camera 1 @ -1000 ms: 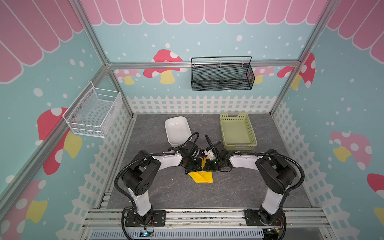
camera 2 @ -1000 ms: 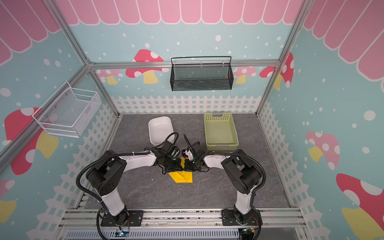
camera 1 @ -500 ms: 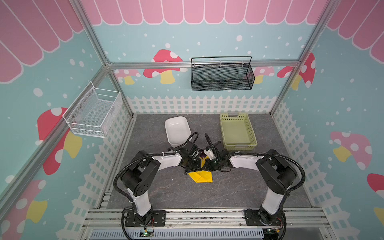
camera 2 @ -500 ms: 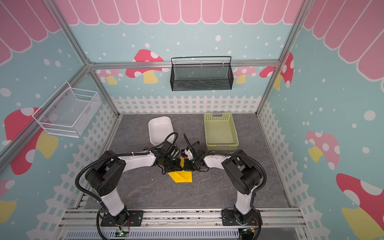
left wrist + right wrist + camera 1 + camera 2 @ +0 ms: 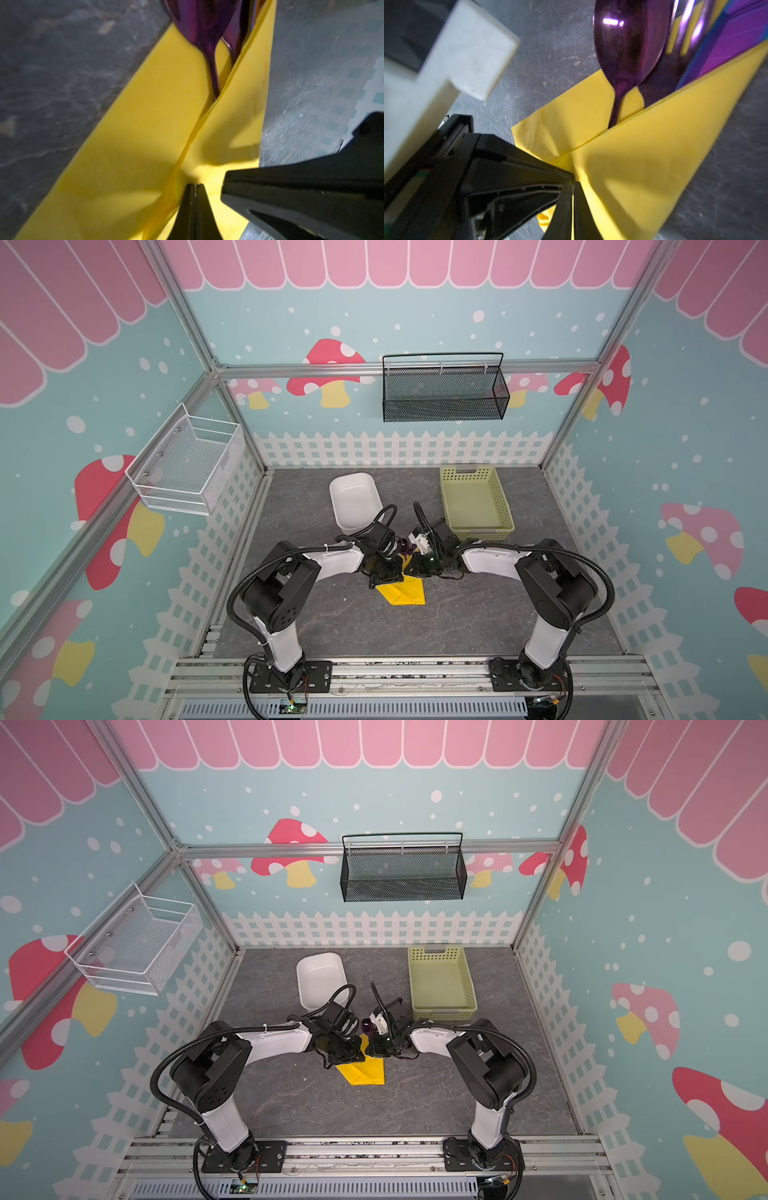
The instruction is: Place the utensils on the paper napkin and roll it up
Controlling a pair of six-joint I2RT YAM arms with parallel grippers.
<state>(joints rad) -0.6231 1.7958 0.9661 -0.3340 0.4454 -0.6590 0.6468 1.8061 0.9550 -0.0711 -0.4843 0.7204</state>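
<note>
The yellow paper napkin [image 5: 405, 593] [image 5: 365, 1073] lies mid-table with one flap folded over the utensils. The dark-purple spoon [image 5: 627, 41] [image 5: 199, 25], the fork [image 5: 683, 41] and the violet knife [image 5: 737, 35] stick out of the fold at its far end; their handles are hidden under the flap. My left gripper [image 5: 195, 185] [image 5: 397, 572] is shut, with the flap's edge bunched at its tips. My right gripper [image 5: 573, 184] [image 5: 419, 570] is shut right beside it, and a thin strip of yellow paper shows between its jaws.
A white bowl [image 5: 353, 502] sits just behind the left arm. A pale green basket [image 5: 473, 502] stands behind the right arm. A black mesh basket [image 5: 442, 389] and a white wire basket [image 5: 187, 466] hang on the walls. Grey tabletop stretches in front of the napkin.
</note>
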